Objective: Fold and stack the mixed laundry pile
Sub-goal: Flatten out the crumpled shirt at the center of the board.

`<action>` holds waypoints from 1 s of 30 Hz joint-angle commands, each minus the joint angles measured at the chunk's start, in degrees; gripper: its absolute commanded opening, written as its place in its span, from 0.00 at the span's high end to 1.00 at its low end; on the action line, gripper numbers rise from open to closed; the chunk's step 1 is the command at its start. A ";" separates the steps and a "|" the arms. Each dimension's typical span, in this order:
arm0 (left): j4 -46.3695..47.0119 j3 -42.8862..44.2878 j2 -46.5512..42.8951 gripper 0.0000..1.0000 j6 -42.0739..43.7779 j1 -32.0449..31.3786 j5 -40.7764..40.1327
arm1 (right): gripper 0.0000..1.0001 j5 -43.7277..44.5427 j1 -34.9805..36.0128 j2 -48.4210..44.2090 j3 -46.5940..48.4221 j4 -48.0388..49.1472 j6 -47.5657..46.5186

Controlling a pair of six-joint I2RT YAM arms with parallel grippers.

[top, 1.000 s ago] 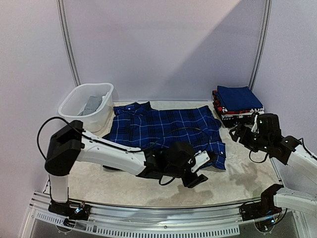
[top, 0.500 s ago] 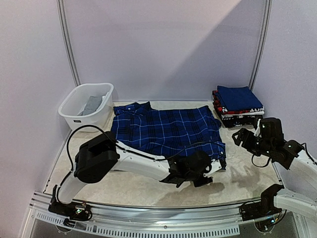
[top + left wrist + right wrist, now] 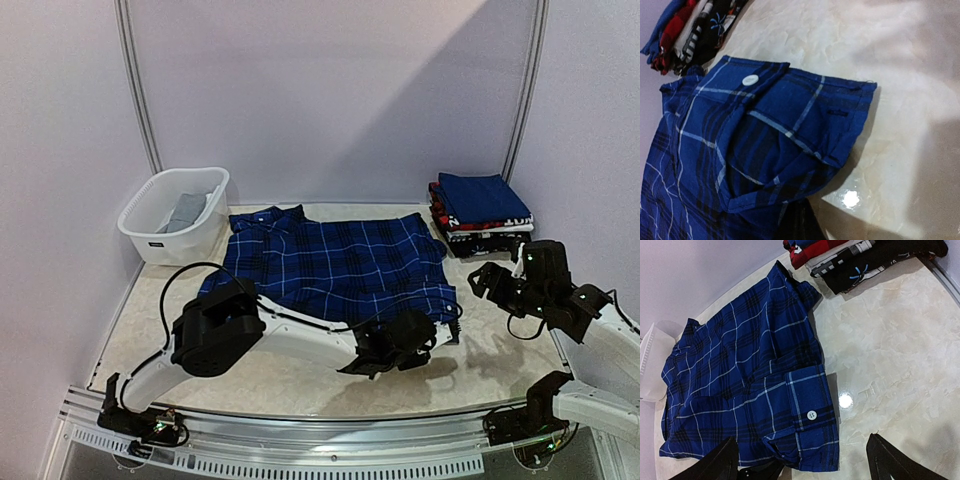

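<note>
Overhead: white basket (image 3: 170, 222) sitting upper left. Blue plaid shirt (image 3: 340, 262) lying spread mid-frame, its right edge nearing the folded stack (image 3: 482, 212). Left gripper (image 3: 438, 332) pinching the shirt's lower right cuff. Bare table (image 3: 492, 347) lying open to the right, with right gripper (image 3: 486, 279) hovering there, jaws spread. Only the wrist views are showing the cuff button (image 3: 749, 80).

Buttoned cuff (image 3: 810, 110) of plaid shirt (image 3: 700, 165) on marbled table (image 3: 890, 60)

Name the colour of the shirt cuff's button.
White; the button shows best in the left wrist view.
</note>
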 commanded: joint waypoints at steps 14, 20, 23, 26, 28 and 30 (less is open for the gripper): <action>4.56 -14.36 -15.32 1.00 -4.84 -2.21 4.06 | 0.10 3.86 -0.13 -2.64 0.35 -3.29 -0.82; 5.18 -17.34 -19.98 1.00 -8.42 -2.21 7.38 | 0.10 2.98 -0.16 -3.13 0.24 -3.59 -0.79; 5.12 -19.09 -23.18 1.00 -10.52 -2.21 8.54 | 0.10 2.71 -0.14 -3.79 0.13 -3.84 -0.81; 4.50 -21.32 -28.09 1.00 -13.22 -2.21 10.07 | 0.10 2.28 -0.14 -4.28 0.15 -4.15 -0.97; 3.76 -23.23 -33.31 1.00 -14.85 -2.21 10.73 | 0.10 1.75 -0.19 -4.12 0.29 -4.31 -1.16; 2.60 -25.33 -38.34 1.00 -16.18 -2.22 10.15 | 0.09 1.07 -0.16 -3.56 0.31 -4.20 -1.09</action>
